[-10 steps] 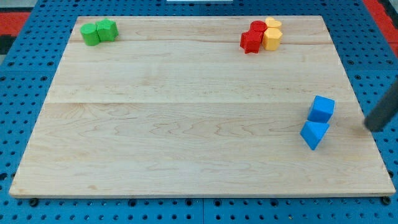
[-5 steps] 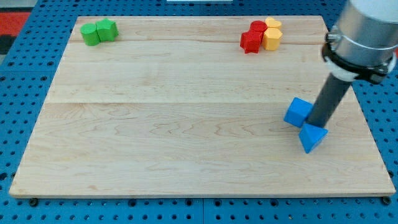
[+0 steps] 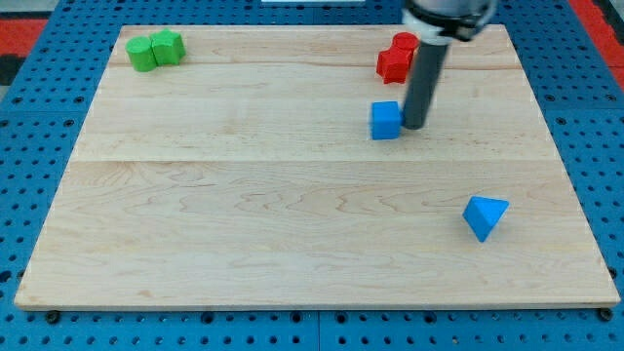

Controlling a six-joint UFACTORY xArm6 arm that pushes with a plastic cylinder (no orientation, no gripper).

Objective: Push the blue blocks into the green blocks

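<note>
A blue cube (image 3: 386, 120) sits on the wooden board right of centre, in the upper half. My tip (image 3: 413, 126) is at its right side, touching or nearly touching it. A blue triangular block (image 3: 485, 215) lies alone toward the view's lower right. Two green blocks (image 3: 155, 50), one rounded and one angular, sit together at the board's top left corner, far from both blue blocks.
Red blocks (image 3: 396, 58) sit at the top right, just above the blue cube and partly behind the rod; the yellow blocks there are hidden by the arm. The board (image 3: 244, 195) lies on a blue pegboard.
My tip has swept up and left from the right edge, pushing the blue cube away from the blue triangular block toward the upper middle. The triangular block shifted only slightly.
</note>
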